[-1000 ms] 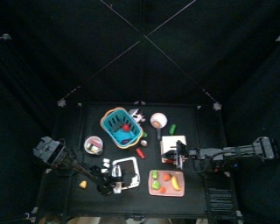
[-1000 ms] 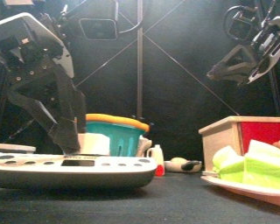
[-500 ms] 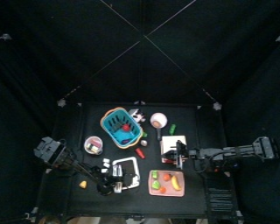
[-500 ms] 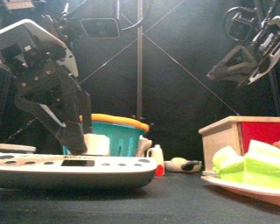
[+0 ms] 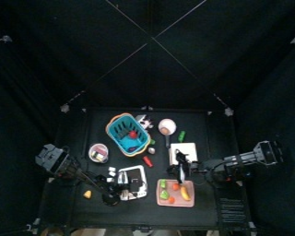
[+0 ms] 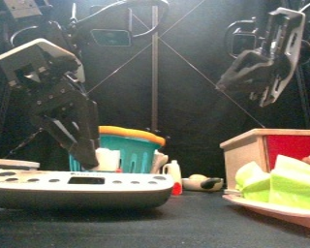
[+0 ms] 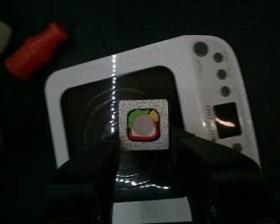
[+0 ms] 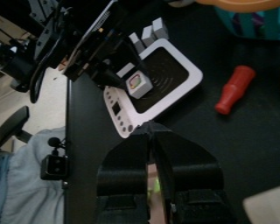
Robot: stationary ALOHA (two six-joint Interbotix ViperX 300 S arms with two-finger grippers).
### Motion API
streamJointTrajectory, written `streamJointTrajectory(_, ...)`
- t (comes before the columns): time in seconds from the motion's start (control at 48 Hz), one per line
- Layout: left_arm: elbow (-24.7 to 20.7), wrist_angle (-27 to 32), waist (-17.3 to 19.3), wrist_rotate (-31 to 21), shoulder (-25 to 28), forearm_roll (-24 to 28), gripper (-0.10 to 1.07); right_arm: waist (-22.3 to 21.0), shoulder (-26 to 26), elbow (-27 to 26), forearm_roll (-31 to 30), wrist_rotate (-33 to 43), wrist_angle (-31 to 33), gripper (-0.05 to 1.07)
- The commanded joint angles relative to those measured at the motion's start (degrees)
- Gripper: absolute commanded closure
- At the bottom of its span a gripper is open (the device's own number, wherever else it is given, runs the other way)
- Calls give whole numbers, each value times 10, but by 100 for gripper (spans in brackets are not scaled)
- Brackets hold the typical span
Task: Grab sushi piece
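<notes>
Sushi piece (image 7: 145,129): a small roll with a pale rim and a red and green centre. It is held in the left claw over the dark plate of the white flat device (image 7: 166,83), at the near left of the surface.
Left claw (image 7: 149,164): spread wide, holding the roll. It points down over the device, with one jaw on each side of the roll.
Left arm (image 6: 54,92): leans down over the device from the left.
Right claw (image 8: 153,136): jaws pressed narrow together, with only a thin slit between them. Nothing can be seen in its grip.
Right arm (image 6: 262,58): held high above the right side of the surface, well apart from the roll.
Red toy piece (image 7: 38,48): lies on the surface just beyond the device's far corner.
Teal basket (image 6: 129,145): stands behind the device, further back on the surface.
Pink plate (image 5: 175,200): at the near right, carrying green and orange toy food.
Wooden box (image 6: 267,150): on the right behind the plate, with a red front panel.
</notes>
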Motion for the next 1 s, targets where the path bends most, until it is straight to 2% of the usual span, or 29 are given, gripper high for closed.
streamJointTrajectory(0.0, -9, 64, -30, -30, -18, 53, 22, 10, 28, -37, -9, 1, -27, 95)
streamJointTrajectory(0.146, -1, 126, -74, -89, -18, 115, 22, 11, 72, -62, -18, 0, -63, 88)
streamJointTrajectory(0.25, 8, 158, -104, -120, -19, 139, 22, 11, 101, -81, -33, 0, -93, 80)
streamJointTrajectory(0.458, 20, 221, -147, -146, -18, 111, 22, 17, 163, -136, -47, 0, -110, 65)
streamJointTrajectory(0.729, 15, 322, -197, -157, 11, 104, 22, 17, 255, -232, -61, -1, -111, 46)
streamJointTrajectory(0.854, 13, 336, -213, -174, 26, 104, 22, 16, 283, -265, -62, -5, -111, 37)
streamJointTrajectory(0.979, 12, 340, -223, -198, 40, 105, 22, 12, 306, -290, -69, -5, -111, 35)
